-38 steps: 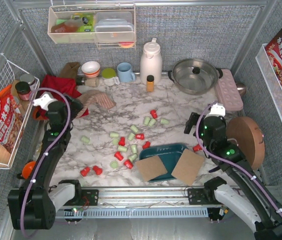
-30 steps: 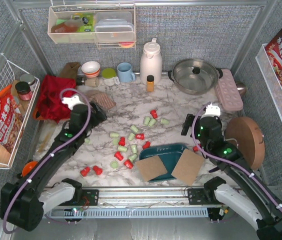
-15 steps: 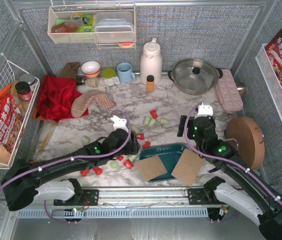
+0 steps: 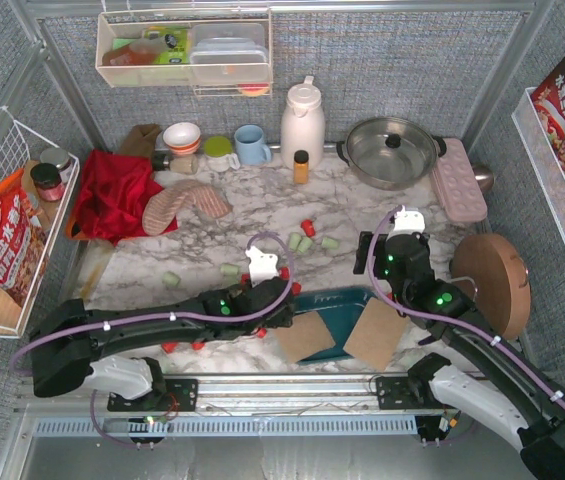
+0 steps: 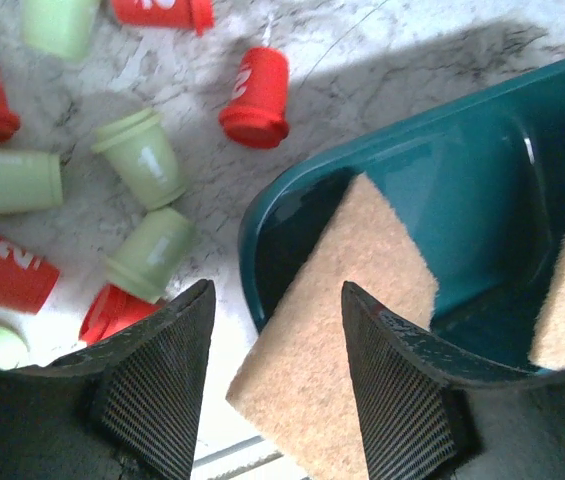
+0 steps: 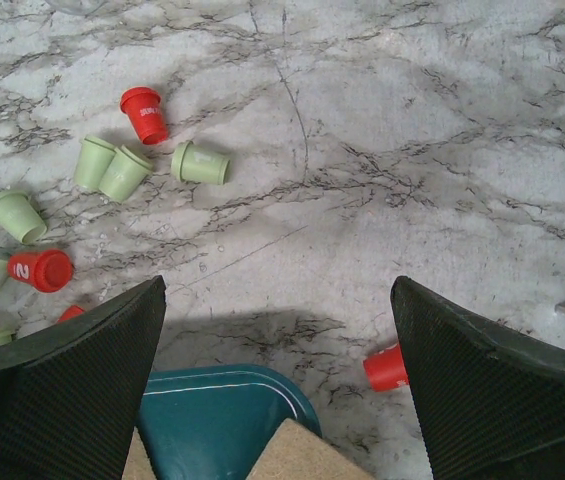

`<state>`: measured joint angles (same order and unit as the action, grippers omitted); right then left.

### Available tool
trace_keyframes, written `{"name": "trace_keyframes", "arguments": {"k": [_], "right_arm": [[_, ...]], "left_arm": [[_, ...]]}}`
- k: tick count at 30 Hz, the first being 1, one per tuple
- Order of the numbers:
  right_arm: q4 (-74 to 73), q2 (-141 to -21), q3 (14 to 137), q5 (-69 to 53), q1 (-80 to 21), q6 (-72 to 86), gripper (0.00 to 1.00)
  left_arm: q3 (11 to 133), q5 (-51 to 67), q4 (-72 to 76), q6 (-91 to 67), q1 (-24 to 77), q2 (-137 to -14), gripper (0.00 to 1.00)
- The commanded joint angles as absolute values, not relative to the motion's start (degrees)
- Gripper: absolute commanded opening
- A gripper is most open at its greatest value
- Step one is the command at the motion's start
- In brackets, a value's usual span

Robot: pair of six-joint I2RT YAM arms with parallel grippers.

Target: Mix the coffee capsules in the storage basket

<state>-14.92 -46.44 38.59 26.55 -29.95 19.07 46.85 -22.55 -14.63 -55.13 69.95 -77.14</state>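
Brown squares (image 4: 303,338) lean over the near rim of the teal storage basket (image 4: 337,304), which sits on the marble surface (image 4: 252,215). At the basket's left corner the left claw (image 5: 277,300) hangs spread apart and empty, and over its far rim the right claw (image 6: 277,290) is spread wide, also holding nothing. Red and mint coffee capsules (image 5: 255,95) lie scattered on the surface left of the basket and beyond it, one red capsule (image 6: 386,368) just past its right end.
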Motion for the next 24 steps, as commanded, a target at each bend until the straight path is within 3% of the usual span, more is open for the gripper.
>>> {"name": "trace_keyframes", "arguments": {"k": [1, 19, 22, 24], "right_arm": [[-13.2, -46.1, 38.3, 27.1, -30.2, 18.8, 0.99], [-13.4, -46.1, 38.5, 27.2, -30.6, 18.7, 0.99], [-13.3, -46.0, 38.5, 27.2, -30.6, 18.7, 0.99], [-13.4, -45.9, 38.5, 27.2, -30.6, 18.7, 0.99]], "left_arm": [[46.9, -26.5, -21.4, -60.9, 71.5, -75.9, 0.63], [41.7, -25.3, -14.7, -67.8, 73.9, -73.5, 0.6], [41.5, -25.2, -14.3, -68.2, 74.2, -73.9, 0.53], [41.6, -25.1, -14.0, -67.9, 74.3, -74.0, 0.35]]}}
